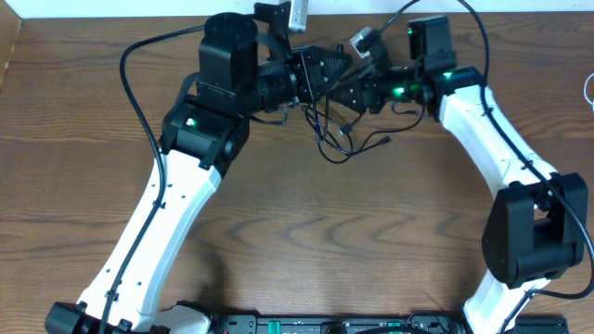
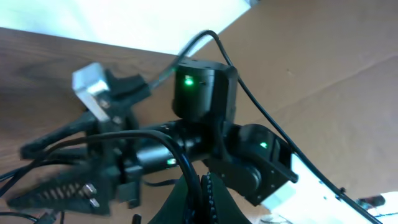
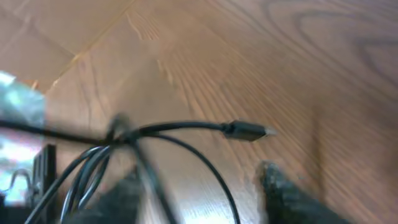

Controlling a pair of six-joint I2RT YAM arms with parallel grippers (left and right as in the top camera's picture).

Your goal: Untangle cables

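Note:
Thin black cables [image 1: 332, 134] hang in a loose tangle under both grippers at the back middle of the table, and one small plug end [image 1: 382, 141] hangs above the wood. My left gripper [image 1: 336, 67] is shut on a black cable strand, seen pinched between its fingers in the left wrist view [image 2: 202, 194]. My right gripper [image 1: 345, 96] faces it from the right and is open. In the right wrist view its fingers [image 3: 202, 196] straddle several black strands [image 3: 87, 168], with a plug end [image 3: 245, 130] beyond them. I see no white cable in the tangle.
The wooden table [image 1: 306, 232] stretches in front of the tangle. Thick black arm cables [image 1: 139, 102] loop at the back left and back right. The right arm's gripper and silver camera block [image 2: 93, 87] fill the left of the left wrist view. The table's back edge [image 1: 520, 11] is close.

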